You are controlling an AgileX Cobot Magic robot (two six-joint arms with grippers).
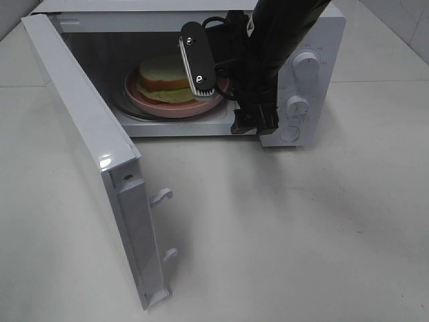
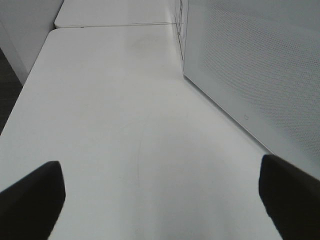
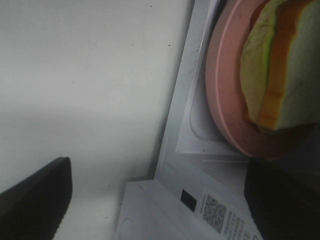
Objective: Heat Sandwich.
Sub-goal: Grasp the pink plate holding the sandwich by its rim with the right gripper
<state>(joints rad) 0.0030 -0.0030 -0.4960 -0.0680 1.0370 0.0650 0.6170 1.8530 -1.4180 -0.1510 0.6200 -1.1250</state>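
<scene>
The sandwich [image 1: 161,75], white bread with green lettuce and an orange-red layer, lies on a round pink plate [image 1: 154,102] inside the open microwave [image 1: 315,40]. My right gripper [image 1: 224,90] is open at the front right of the cavity mouth, just right of the plate, one finger [image 1: 198,57] raised over the plate's rim. In the right wrist view the sandwich [image 3: 290,70] and plate [image 3: 225,90] lie ahead of the open gripper [image 3: 157,200], nothing between the fingers. My left gripper [image 2: 160,200] is open and empty above the table, out of the exterior high view.
The microwave door [image 1: 87,147] stands wide open toward the front left, its latch hooks [image 1: 162,196] sticking out. Two knobs [image 1: 306,67] are on the right panel. In the left wrist view the door's perforated outer face [image 2: 250,60] is close by. The table [image 1: 301,235] is white.
</scene>
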